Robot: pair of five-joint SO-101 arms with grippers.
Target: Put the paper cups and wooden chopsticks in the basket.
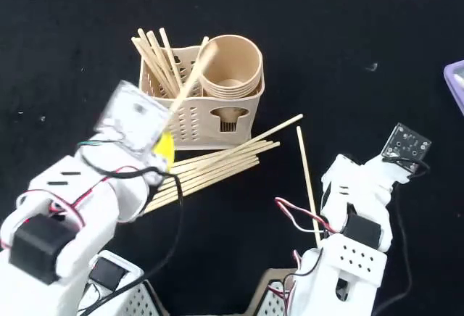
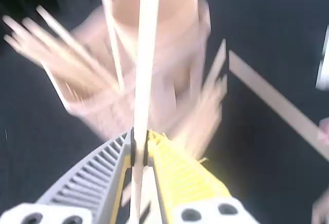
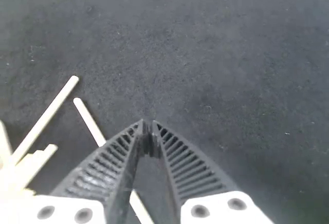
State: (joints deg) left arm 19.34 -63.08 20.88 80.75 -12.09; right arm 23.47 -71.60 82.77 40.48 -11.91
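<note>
A beige slotted basket (image 1: 190, 117) stands at the table's middle back. It holds stacked paper cups (image 1: 231, 66) and several wooden chopsticks (image 1: 156, 59). My left gripper (image 1: 167, 149) sits just in front of the basket, shut on one chopstick (image 1: 194, 77) that slants up over the basket rim; the left wrist view has this chopstick (image 2: 144, 80) clamped between the fingers (image 2: 169, 172), pointing at the cups (image 2: 159, 23). Several more chopsticks (image 1: 217, 165) lie on the cloth before the basket, and one chopstick (image 1: 307, 171) lies apart to the right. My right gripper (image 3: 148, 141) is shut on nothing, low above the cloth.
The table is covered in black cloth (image 1: 348, 62). A purple object (image 1: 457, 84) pokes in at the right edge. Loose chopstick ends (image 3: 46, 113) lie near my right gripper in the right wrist view.
</note>
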